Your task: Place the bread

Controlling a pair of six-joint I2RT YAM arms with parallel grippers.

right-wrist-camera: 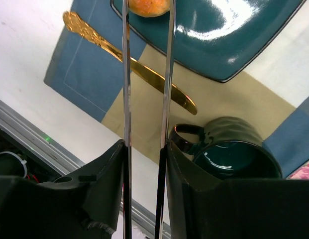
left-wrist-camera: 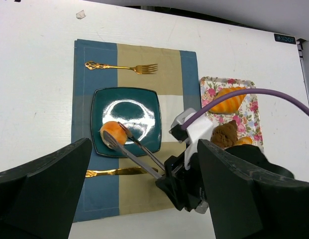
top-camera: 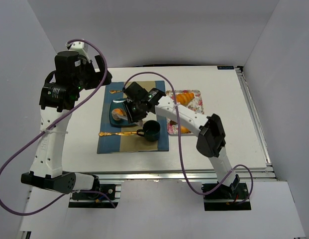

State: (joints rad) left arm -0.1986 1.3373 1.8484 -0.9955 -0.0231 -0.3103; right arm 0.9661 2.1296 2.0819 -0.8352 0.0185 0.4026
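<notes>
A round orange bread roll (left-wrist-camera: pixel 113 132) sits between the tips of metal tongs (left-wrist-camera: pixel 139 152) over the near-left corner of a square teal plate (left-wrist-camera: pixel 134 107). I cannot tell whether it rests on the plate. My right gripper (right-wrist-camera: pixel 144 149) is shut on the tongs' two arms (right-wrist-camera: pixel 125 74), and the roll (right-wrist-camera: pixel 148 6) shows at their far end. From above, the right gripper (top-camera: pixel 139 107) reaches over the plate (top-camera: pixel 116 105). My left gripper (left-wrist-camera: pixel 144 149) hangs high over the table, open and holding nothing.
A floral tray (left-wrist-camera: pixel 249 89) to the right of the placemat (left-wrist-camera: pixel 144 194) holds a shell-shaped pastry (left-wrist-camera: pixel 229 99) and a brown bun (left-wrist-camera: pixel 225 134). A dark green mug (right-wrist-camera: pixel 234 159) stands near the plate. A gold fork (left-wrist-camera: pixel 122 66) and knife (left-wrist-camera: pixel 114 172) flank the plate.
</notes>
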